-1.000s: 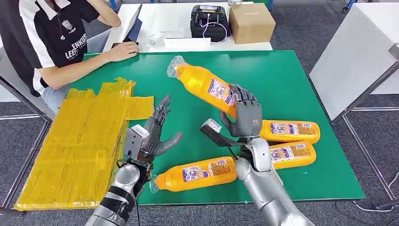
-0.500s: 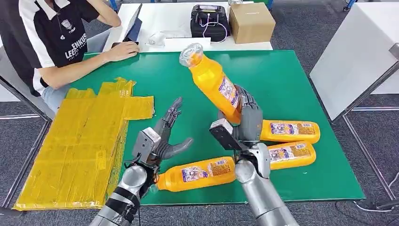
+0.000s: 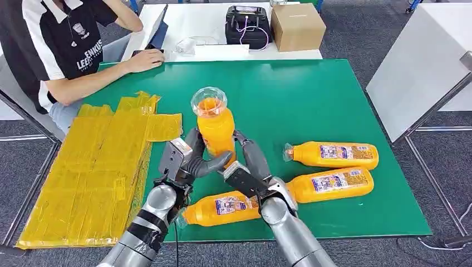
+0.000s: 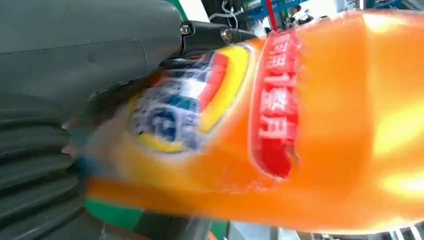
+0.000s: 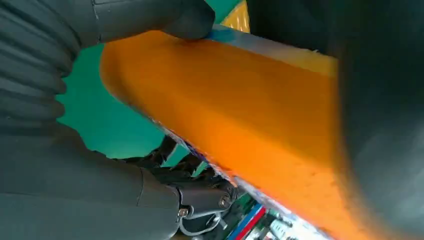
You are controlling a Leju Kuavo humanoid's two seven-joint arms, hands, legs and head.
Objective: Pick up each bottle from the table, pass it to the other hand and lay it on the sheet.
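Item: orange bottle [image 3: 215,130], full, likely heavy, slick-walled. We are holding it upright: right hand [image 3: 251,161] gripping, left hand [image 3: 196,160] closing around mid-body.

- Bare green table [image 3: 311,94] ahead of me — open passage.
- Two lying bottles [image 3: 334,156] crowd my right, a third lies below my hands.
- Yellow sheet [image 3: 94,167] left, a person's forearm [image 3: 100,78] beyond it.

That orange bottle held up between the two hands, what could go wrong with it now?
The bottle stands upright between the left hand and the right hand. If one lets go too soon, it might slip and drop onto the bottle lying right below, or roll off the green table, missing the yellow sheet.
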